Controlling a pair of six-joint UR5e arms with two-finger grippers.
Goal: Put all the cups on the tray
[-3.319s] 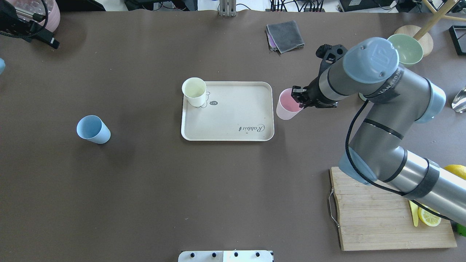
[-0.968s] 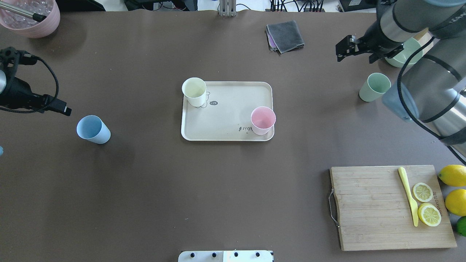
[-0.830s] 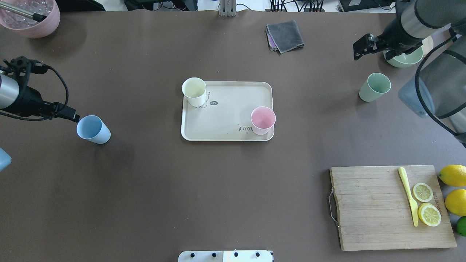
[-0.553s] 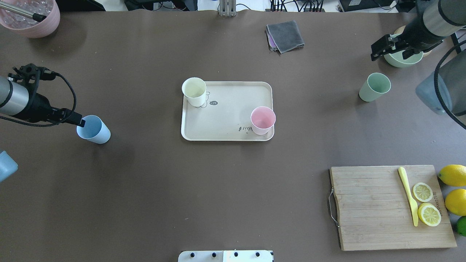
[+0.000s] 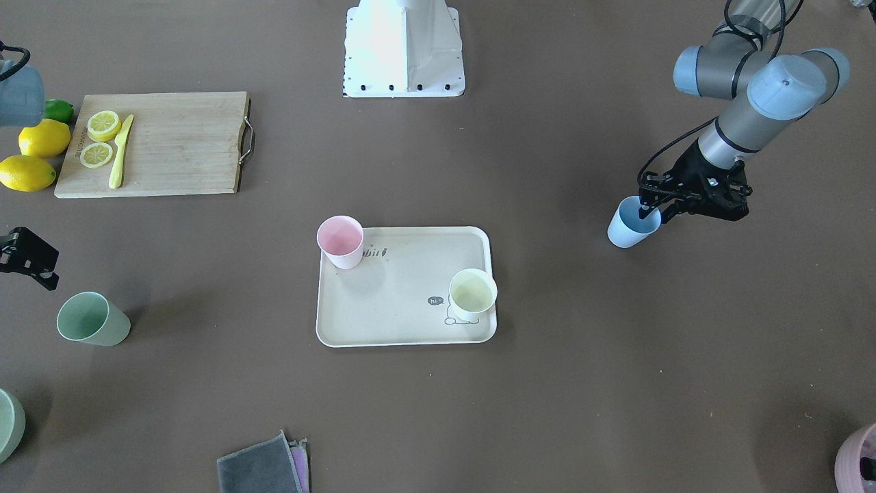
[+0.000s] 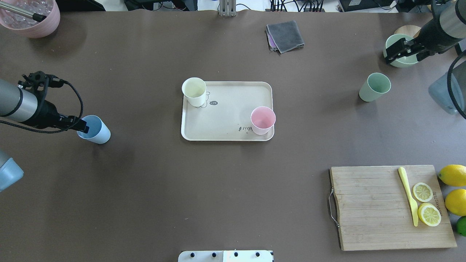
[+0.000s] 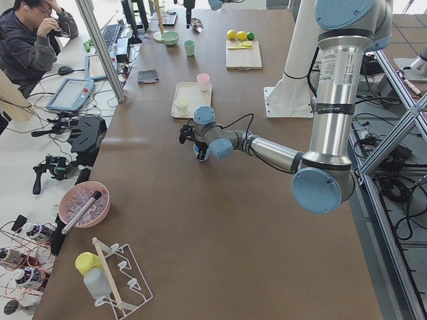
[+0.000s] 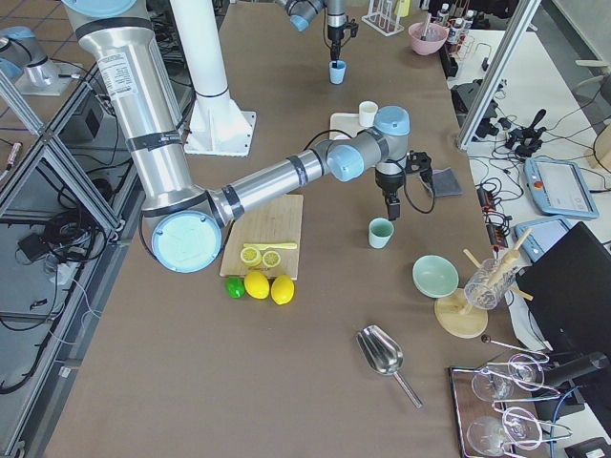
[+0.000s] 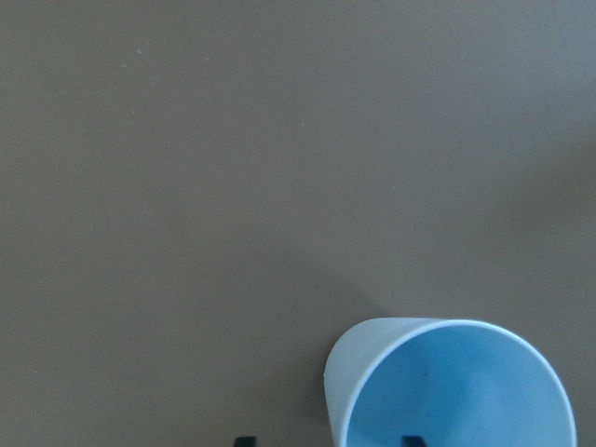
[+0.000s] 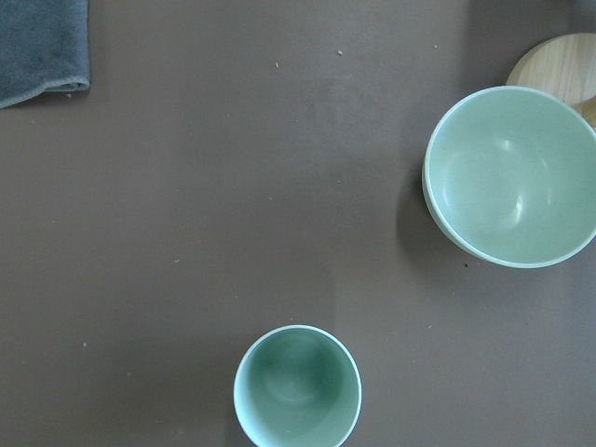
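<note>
The cream tray [image 6: 229, 109] holds the cream-yellow cup [image 6: 194, 91] at one corner and the pink cup [image 6: 263, 120] at the opposite corner. The light blue cup [image 6: 96, 131] stands on the table far to the tray's left. My left gripper [image 6: 82, 127] is open at its rim; the left wrist view shows one fingertip inside the blue cup [image 9: 456, 386] and one outside. The sage green cup [image 6: 375, 86] stands on the table at the right, also in the right wrist view [image 10: 296, 386]. My right gripper [image 6: 392, 54] is open and empty, raised beyond it.
A green dish [image 10: 510, 174] sits behind the green cup. A wooden cutting board [image 6: 367, 207] with knife and lemon slices is at front right, whole lemons [image 6: 453, 174] beside it. A grey cloth [image 6: 285, 35] lies at the back, a pink pot [image 6: 32, 22] at back left.
My right gripper set the pink cup on the tray, let go, and pulled back to the far right. My left gripper moved down to the blue cup's rim.
</note>
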